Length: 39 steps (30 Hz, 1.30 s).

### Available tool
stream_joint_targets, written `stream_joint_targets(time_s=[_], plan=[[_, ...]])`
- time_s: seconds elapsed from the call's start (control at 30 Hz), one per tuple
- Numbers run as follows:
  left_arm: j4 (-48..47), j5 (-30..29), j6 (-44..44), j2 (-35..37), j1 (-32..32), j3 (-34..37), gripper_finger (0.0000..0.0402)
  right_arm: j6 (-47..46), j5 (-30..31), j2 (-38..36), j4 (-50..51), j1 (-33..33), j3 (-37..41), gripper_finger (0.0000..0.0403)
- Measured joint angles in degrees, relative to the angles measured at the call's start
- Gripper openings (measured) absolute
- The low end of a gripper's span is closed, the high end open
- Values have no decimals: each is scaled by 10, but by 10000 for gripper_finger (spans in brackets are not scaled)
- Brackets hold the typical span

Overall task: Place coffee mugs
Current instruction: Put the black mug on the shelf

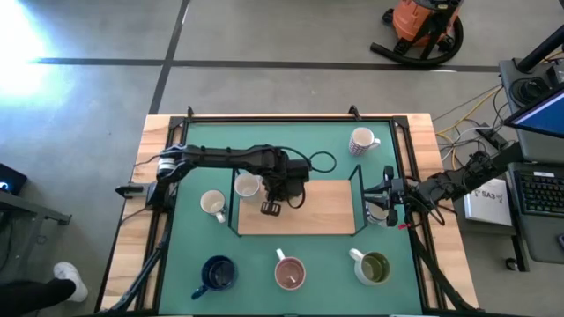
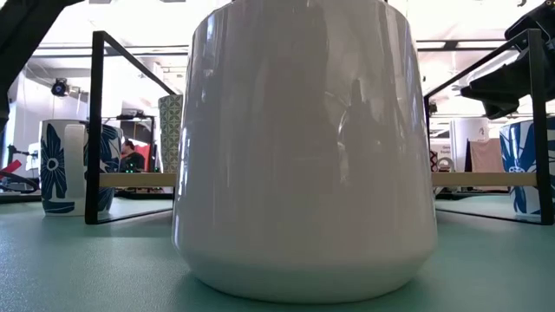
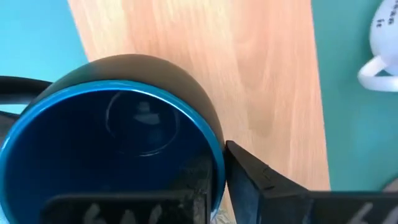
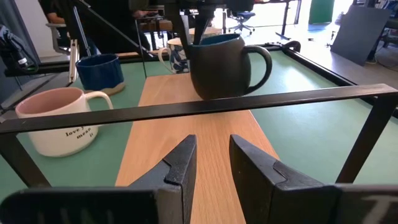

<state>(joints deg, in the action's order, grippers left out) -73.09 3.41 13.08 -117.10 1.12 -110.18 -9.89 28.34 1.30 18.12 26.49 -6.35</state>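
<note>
A dark mug with a blue inside (image 3: 124,124) is in my left gripper (image 1: 273,204) over the wooden board (image 1: 322,207); in the right wrist view this dark mug (image 4: 224,62) is upright, its handle toward the far edge. My right gripper (image 4: 210,158) is open and holds nothing. It sits level at the board's right end, behind the black frame bar (image 4: 249,102), pointing at the mug. Other mugs stand on the green mat: a pink-lined one (image 1: 291,273), a navy one (image 1: 218,273), an olive-lined one (image 1: 372,267) and a white one (image 1: 363,141). My left gripper holds the dark mug by its rim (image 3: 214,152), one finger inside the mug and one finger (image 3: 261,186) outside the wall. The fingers come from above, pointing down. The mug stays upright with its base at the board; whether it rests there I cannot tell.
A black wire frame (image 1: 357,198) surrounds the board. Two cream mugs (image 1: 247,185) (image 1: 214,204) stand near the board's left end, and a patterned mug (image 1: 377,213) sits under my right gripper. The pink-lined mug's white wall (image 2: 303,147) fills the low view. The board's right half is bare.
</note>
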Motion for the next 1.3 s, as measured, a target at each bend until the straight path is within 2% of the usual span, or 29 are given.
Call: stream_joint_targets(time_s=[0.17,0.4,1.3], plan=[[-16,6,-19,0,0,-11,20,0,0,0,0,0,0,86],[-46,77,-41,-1,1,-28,13,0,0,0,0,0,0,86],[-58,61,-68,-14,16,-26,21,0,0,0,0,0,0,86]])
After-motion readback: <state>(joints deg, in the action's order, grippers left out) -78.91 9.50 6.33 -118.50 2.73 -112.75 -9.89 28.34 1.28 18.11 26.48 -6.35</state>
